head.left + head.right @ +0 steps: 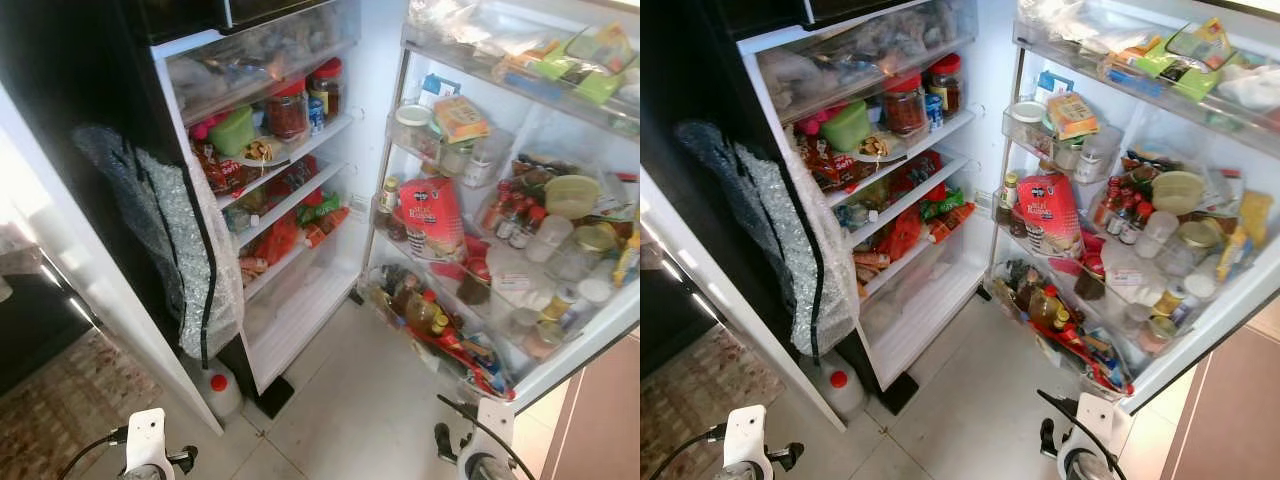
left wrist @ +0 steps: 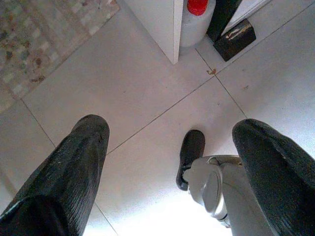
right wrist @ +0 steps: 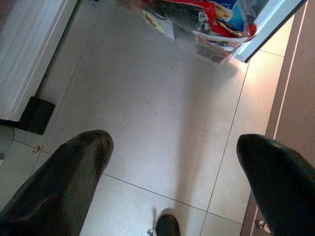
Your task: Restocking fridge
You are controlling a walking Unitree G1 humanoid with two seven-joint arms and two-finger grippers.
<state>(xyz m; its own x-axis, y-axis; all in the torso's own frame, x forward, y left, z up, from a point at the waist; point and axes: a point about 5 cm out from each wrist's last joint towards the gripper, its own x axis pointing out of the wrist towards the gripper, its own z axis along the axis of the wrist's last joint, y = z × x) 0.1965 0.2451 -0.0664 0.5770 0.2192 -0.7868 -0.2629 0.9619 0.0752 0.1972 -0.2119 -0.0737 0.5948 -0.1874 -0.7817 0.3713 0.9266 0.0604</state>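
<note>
The fridge (image 1: 300, 300) stands open at twelve o'clock, its door (image 1: 560, 300) swung to two o'clock, shelves crowded with jars. Both arms hang low: left gripper (image 2: 170, 162) and right gripper (image 3: 172, 172) point floorward, fingers spread, empty, nothing yet picked for restocking.

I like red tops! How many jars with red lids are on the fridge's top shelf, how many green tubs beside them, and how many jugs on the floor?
Red-lidded jars: 2
Green tubs: 1
Floor jugs: 1
Total: 4
</note>
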